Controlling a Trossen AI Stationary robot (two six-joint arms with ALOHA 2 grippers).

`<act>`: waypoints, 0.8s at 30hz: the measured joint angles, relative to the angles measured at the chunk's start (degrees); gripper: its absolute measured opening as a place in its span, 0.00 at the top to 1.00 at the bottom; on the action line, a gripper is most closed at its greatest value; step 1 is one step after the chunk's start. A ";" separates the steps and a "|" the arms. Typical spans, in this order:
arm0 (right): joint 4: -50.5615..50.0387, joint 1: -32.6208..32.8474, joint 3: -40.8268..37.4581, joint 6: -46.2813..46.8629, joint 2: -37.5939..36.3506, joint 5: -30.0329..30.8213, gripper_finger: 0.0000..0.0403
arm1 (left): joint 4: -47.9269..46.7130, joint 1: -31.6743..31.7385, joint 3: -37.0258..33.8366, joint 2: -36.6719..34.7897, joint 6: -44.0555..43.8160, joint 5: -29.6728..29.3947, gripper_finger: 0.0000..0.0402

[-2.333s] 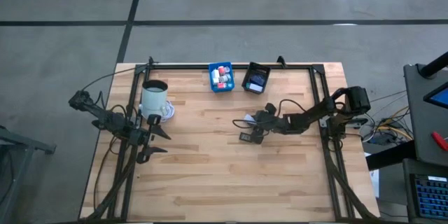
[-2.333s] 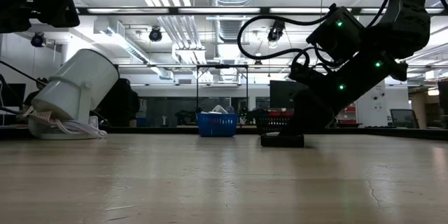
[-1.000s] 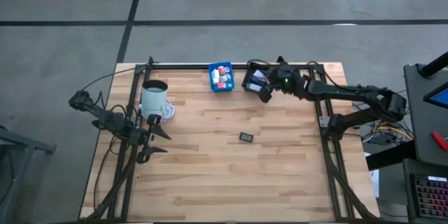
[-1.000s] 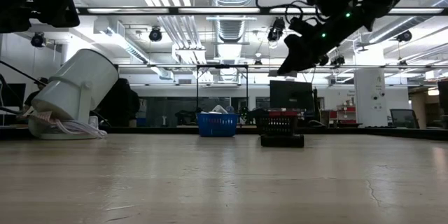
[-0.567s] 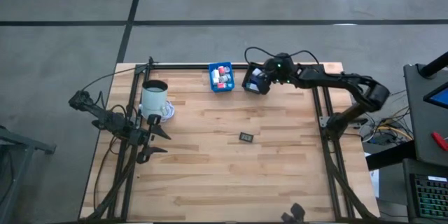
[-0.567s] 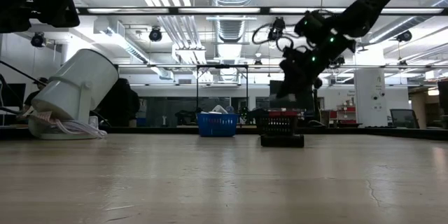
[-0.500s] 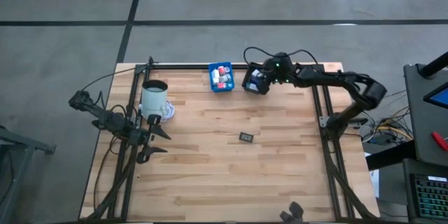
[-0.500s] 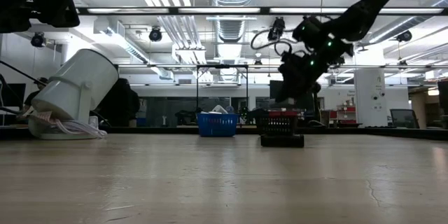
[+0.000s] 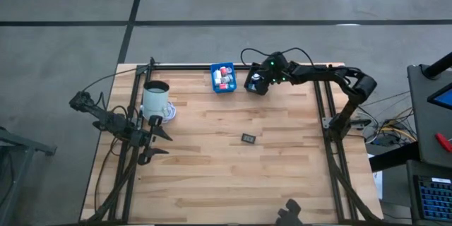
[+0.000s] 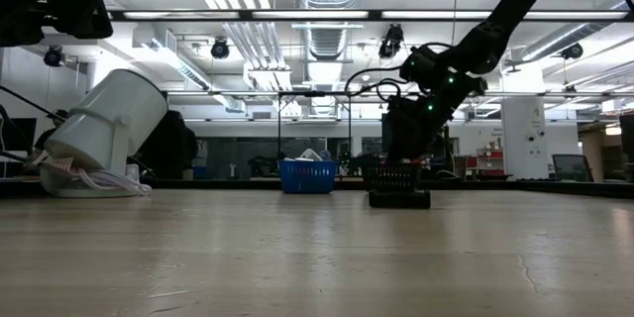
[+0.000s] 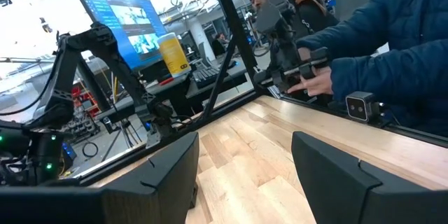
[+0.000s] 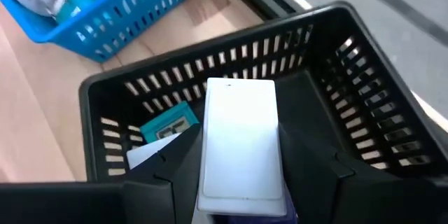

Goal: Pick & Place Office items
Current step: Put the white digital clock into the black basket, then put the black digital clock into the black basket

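My right gripper (image 9: 258, 81) hangs over the black bin (image 9: 256, 87) at the table's far edge, shut on a flat white rectangle (image 12: 240, 136). In the right wrist view, a teal rectangle (image 12: 168, 127) and a white piece (image 12: 143, 155) lie on the bin's floor. One small black rectangle (image 9: 248, 138) lies flat on the table's middle; the low view shows this black rectangle (image 10: 399, 199) in front of the bin. The blue bin (image 9: 223, 78) holds red and white pieces. My left gripper (image 9: 159, 145) waits open near the left edge. My right gripper pinches the white rectangle between its two fingers (image 12: 178, 161), one on each long edge (image 12: 207, 154). The fingers lie along it and slant down from above. Its free end (image 12: 241, 87) sticks out forward over the bin's inside, lifted clear of the floor.
A large white mug (image 9: 156, 99) leans tilted on a white heap (image 10: 89, 183) near the left edge. A black frame (image 9: 321, 92) runs round the table. In the left wrist view a person's hand (image 11: 318, 80) and blue sleeve show beyond the table.
My right gripper, still holding the white rectangle, has moved a little toward the table's left and far edge and come down over the black bin, tipping to point more steeply downward. The black rectangle on the table has not moved.
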 joint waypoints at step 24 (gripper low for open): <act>-8.44 -0.17 4.43 -0.16 0.21 -1.46 0.50 | 0.00 -0.01 0.00 0.02 0.00 0.00 0.42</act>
